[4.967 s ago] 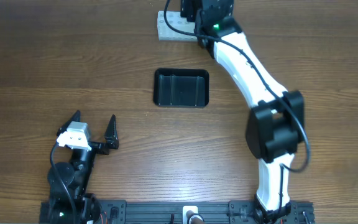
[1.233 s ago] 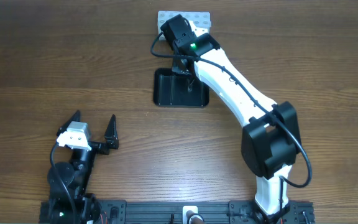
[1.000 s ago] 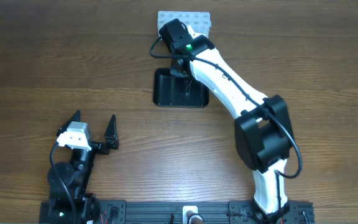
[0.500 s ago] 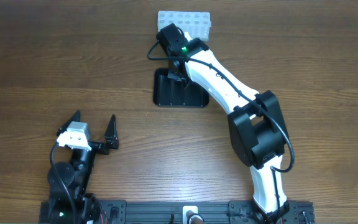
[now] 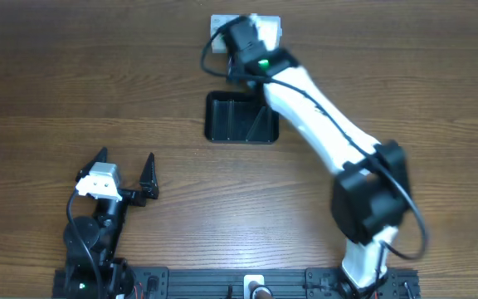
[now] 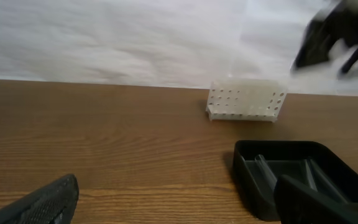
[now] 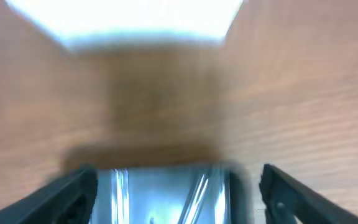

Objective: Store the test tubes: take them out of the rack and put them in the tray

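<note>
Right gripper (image 7: 178, 177) is spread wide above the far side of the black tray (image 5: 209, 124), with the white rack (image 5: 270, 25) just beyond it (rack sits at the far edge of the wood table (image 5: 405, 91)). Clear test tubes (image 6: 264, 172) lie inside the tray. Left gripper (image 5: 124, 169) is also wide, low near its base, well apart from tray and rack.

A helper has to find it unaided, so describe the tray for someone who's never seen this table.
On the wooden table, look toward the middle of its far side. The tray lies just nearer than the rack. It is the low black rectangular dish, while the rack is a white block of holes.
</note>
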`<control>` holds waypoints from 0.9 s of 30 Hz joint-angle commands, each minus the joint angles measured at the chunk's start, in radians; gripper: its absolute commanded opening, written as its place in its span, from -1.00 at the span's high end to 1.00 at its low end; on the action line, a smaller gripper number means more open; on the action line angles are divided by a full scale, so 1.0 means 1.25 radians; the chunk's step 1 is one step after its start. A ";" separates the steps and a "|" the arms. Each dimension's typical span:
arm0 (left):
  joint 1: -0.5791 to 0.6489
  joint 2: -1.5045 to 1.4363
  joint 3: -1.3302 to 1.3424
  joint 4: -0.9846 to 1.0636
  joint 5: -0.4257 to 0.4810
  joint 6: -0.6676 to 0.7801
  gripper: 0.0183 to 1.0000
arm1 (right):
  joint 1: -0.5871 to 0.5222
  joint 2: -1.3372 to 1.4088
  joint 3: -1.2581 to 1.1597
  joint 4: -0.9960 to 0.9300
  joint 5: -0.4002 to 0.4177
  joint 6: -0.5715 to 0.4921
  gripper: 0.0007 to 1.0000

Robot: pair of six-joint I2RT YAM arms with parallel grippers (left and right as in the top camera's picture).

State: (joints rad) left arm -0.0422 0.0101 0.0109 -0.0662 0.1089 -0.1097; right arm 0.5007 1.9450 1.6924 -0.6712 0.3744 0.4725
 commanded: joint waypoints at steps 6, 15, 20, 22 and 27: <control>0.005 -0.005 -0.004 -0.001 0.011 -0.008 -1.00 | -0.256 -0.374 -0.299 0.180 -0.099 -0.230 -0.98; 0.005 -0.005 -0.004 -0.001 0.011 -0.008 -1.00 | -0.296 -0.757 -0.736 0.392 -0.109 -0.302 -0.98; 0.005 -0.005 -0.004 -0.001 0.011 -0.008 -1.00 | -0.314 -0.989 -0.934 0.435 -0.074 -0.308 -0.98; 0.005 -0.005 -0.004 -0.001 0.011 -0.008 -1.00 | -0.324 -1.074 -0.991 0.432 -0.074 -0.321 -0.99; 0.005 -0.005 -0.004 -0.001 0.011 -0.008 -1.00 | -0.355 -1.254 -1.104 0.409 -0.074 -0.338 -0.98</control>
State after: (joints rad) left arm -0.0425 0.0101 0.0109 -0.0662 0.1089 -0.1097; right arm 0.0803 0.4583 0.3710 -0.1509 0.2718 0.0738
